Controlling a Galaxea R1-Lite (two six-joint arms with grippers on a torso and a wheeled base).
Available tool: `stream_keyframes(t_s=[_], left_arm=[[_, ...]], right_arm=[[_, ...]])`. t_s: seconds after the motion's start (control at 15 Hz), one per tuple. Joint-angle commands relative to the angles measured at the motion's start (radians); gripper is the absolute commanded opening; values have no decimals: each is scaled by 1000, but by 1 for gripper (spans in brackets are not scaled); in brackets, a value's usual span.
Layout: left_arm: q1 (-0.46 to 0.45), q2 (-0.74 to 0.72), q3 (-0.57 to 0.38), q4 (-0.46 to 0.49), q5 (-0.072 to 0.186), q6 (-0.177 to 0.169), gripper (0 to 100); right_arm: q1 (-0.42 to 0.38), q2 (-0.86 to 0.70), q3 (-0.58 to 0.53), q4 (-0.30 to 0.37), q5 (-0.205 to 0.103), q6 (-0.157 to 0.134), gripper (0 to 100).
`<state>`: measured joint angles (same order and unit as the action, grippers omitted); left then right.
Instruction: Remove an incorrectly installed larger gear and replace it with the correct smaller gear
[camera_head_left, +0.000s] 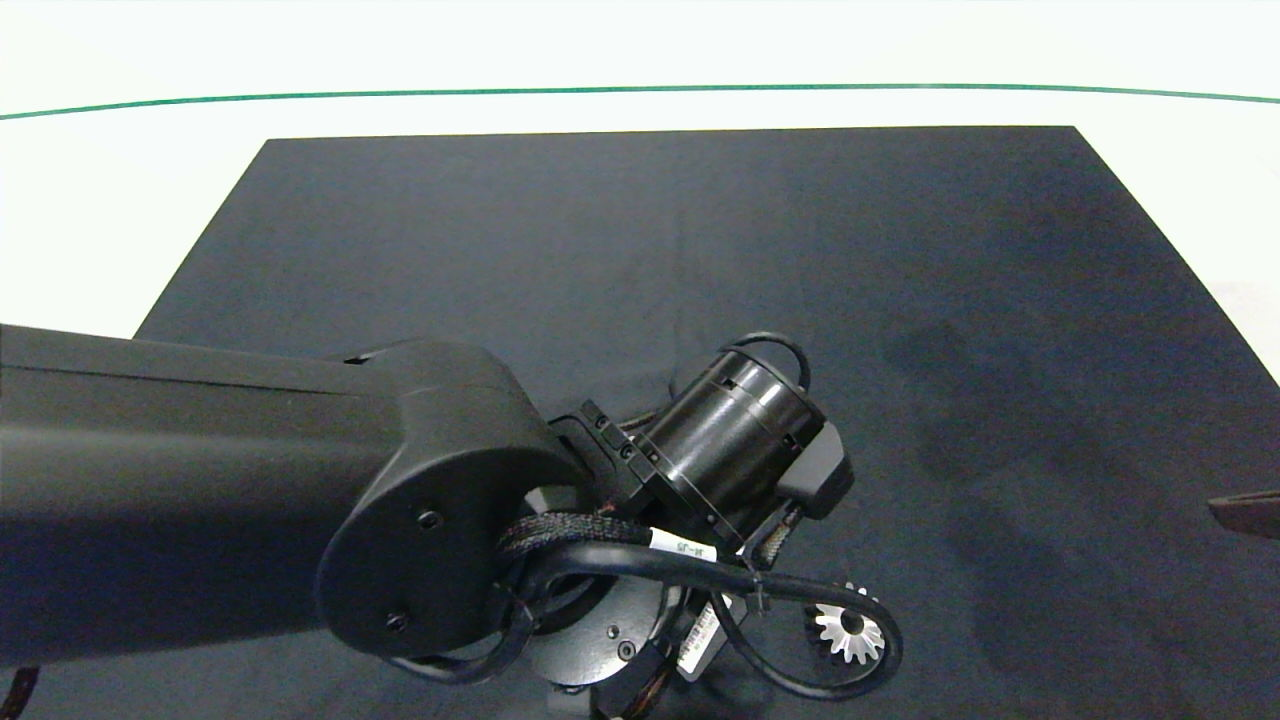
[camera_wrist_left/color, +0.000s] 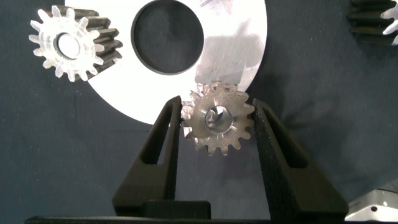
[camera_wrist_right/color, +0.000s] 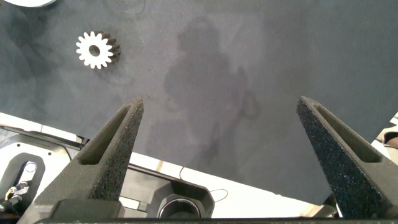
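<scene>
My left gripper (camera_wrist_left/color: 217, 102) is shut on a smaller gear (camera_wrist_left/color: 217, 121), a small silver gear with short blunt teeth, held at the rim of a round silver plate (camera_wrist_left/color: 242, 37). I cannot tell whether this gear rests on the plate or hangs above it. A second small gear (camera_wrist_left/color: 71, 40) sits at the plate's other side, beside a dark round hole (camera_wrist_left/color: 166, 37). The larger gear (camera_head_left: 850, 632), with long pointed teeth, lies on the dark mat to the right of the left wrist and also shows as that gear (camera_wrist_right/color: 96, 50) in the right wrist view. My right gripper (camera_wrist_right/color: 221, 102) hangs open and empty over bare mat.
The left arm (camera_head_left: 300, 500) covers the lower left of the dark mat (camera_head_left: 700, 250) and hides the plate from above. The right gripper's tip (camera_head_left: 1245, 512) just enters at the right edge. The gear (camera_wrist_left/color: 376, 18) on the mat is cut off by the left wrist view's edge. White table surrounds the mat.
</scene>
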<state>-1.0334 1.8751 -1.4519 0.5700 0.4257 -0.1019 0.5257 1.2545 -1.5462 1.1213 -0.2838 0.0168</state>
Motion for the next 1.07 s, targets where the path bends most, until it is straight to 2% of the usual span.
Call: stream_keyframes(t_s=[0.07, 0.33, 0.6, 0.73, 1.07], left_arm=[[1, -19, 16, 5, 4, -1, 4], [15, -54, 67, -52, 1, -1, 4], [15, -59, 88, -58, 1, -1, 4], [16, -59, 119, -105, -2, -1, 4], [21, -59, 125, -111, -1, -1, 4]], right_arm=[[0, 2, 0, 6, -1, 0, 100], [2, 0, 6, 5, -1, -6, 100], [2, 2, 8, 5, -1, -6, 100], [2, 2, 8, 5, -1, -6, 100], [2, 3, 9, 5, -1, -6, 100]])
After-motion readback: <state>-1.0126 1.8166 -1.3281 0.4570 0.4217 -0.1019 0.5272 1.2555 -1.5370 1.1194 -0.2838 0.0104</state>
